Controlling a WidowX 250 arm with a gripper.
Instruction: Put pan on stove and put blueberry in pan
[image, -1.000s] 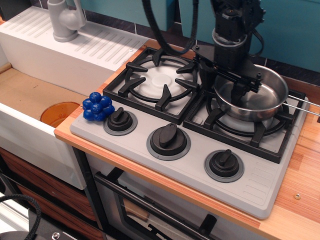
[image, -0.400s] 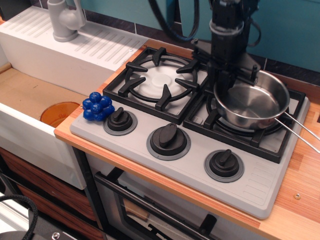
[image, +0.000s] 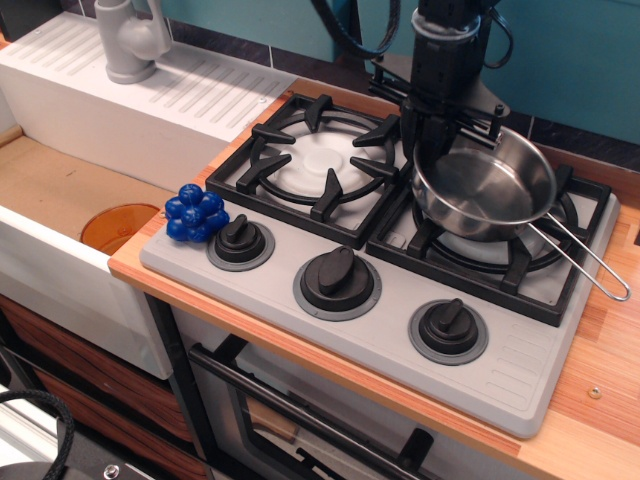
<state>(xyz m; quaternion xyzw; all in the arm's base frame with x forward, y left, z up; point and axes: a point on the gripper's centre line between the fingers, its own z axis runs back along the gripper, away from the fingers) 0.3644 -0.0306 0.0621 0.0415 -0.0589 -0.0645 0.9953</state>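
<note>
Pan (image: 487, 190) sat tilted over right burner of stove (image: 520, 370), far-left rim directly under gripper (image: 432, 135). Jaws appeared pinched onto that rim; exact gap not discernible. Shiny steel bowl, thin wire-loop handle trailing right. Blueberry (image: 196, 213), glossy blue cluster, lay at stove's left corner beside a black knob (image: 240, 239).
</note>
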